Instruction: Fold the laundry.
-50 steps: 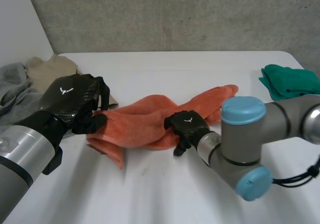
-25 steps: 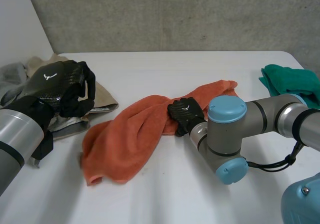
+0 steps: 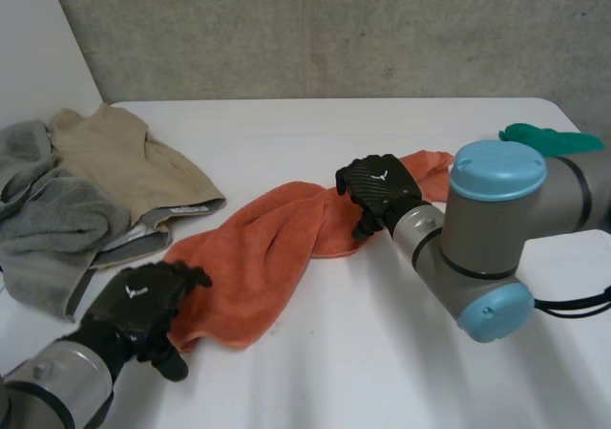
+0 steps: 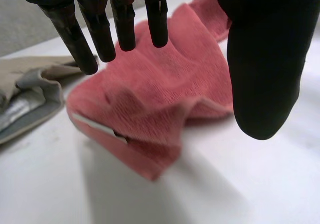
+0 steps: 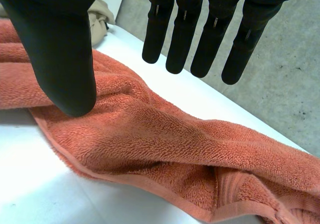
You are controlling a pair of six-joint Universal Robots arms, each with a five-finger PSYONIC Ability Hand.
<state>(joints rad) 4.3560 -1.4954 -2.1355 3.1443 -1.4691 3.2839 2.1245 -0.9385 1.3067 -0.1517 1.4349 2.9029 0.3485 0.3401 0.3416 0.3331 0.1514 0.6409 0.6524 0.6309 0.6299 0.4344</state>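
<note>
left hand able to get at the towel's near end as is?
Probably yes. The left hand is open at the towel's near end, its fingers poised above the cloth with nothing between. The clothes pile lies off to the side.

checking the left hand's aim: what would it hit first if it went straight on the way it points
Most likely the towel: the left hand points its straight fingers at its near end. How far off is unclear.

From the near edge of the white table point(image 3: 315, 372) we look down toward the concrete wall point(image 3: 334, 28). Our wrist cameras sit close behind left hand point(image 4: 265, 59) and right hand point(image 5: 55, 44); all views share the orange towel point(image 3: 267, 257).
</note>
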